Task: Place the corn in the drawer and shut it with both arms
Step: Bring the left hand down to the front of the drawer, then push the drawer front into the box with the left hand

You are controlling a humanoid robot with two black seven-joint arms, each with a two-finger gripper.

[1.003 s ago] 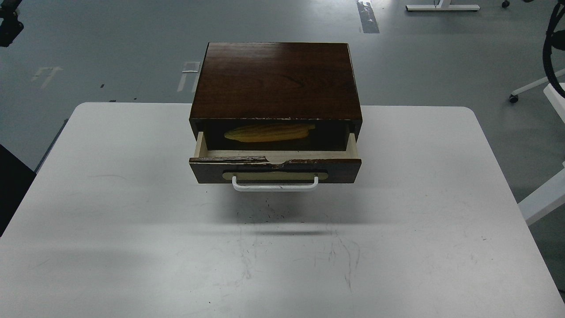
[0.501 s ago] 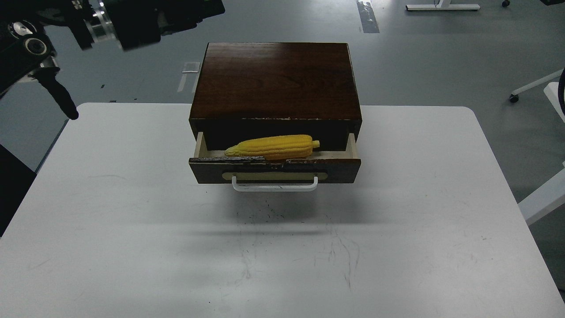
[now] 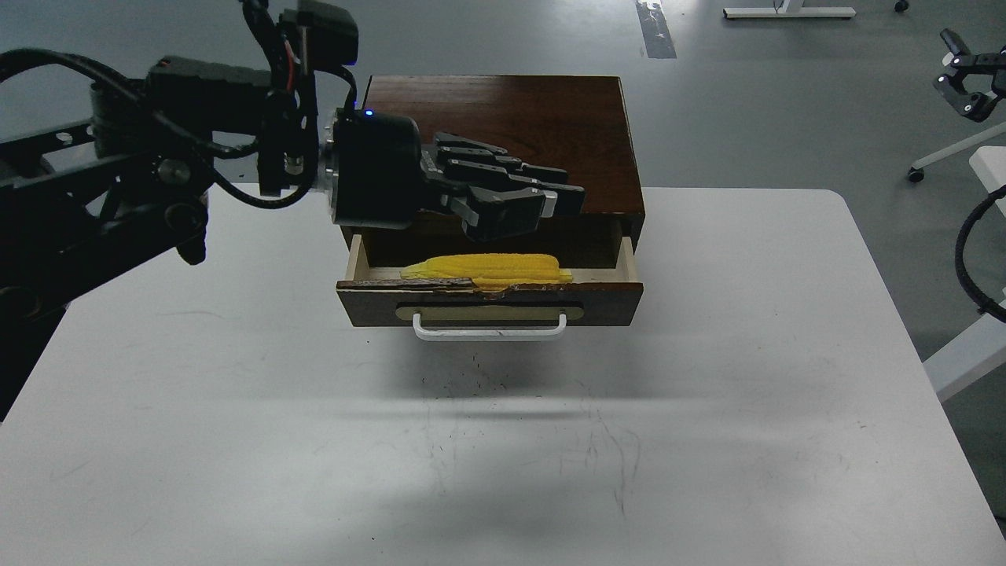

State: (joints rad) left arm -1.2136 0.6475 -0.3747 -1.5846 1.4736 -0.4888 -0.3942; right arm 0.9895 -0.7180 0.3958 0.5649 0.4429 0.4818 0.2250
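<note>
The yellow corn [image 3: 487, 269] lies lengthwise inside the open drawer [image 3: 605, 303], just behind its chipped front edge. The drawer has a white bar handle [image 3: 489, 333] and sticks out of the dark wooden cabinet [image 3: 550, 110]. My left arm comes in from the left. Its black hand [image 3: 542, 200] hovers just above the corn and the drawer opening with fingers stretched out flat, holding nothing. A small black part of my right arm [image 3: 971, 86] shows at the far right edge, well away from the cabinet; its fingers cannot be told apart.
The cabinet stands at the back middle of a white table [image 3: 236, 393]. A black cable [image 3: 971, 259] loops at the right edge. White furniture legs [image 3: 951, 149] stand on the grey floor beyond.
My left arm has swung in from the upper left, and its hand is now over the drawer. The corn lies a little lower in the drawer. A part of the right arm has appeared at the right edge.
</note>
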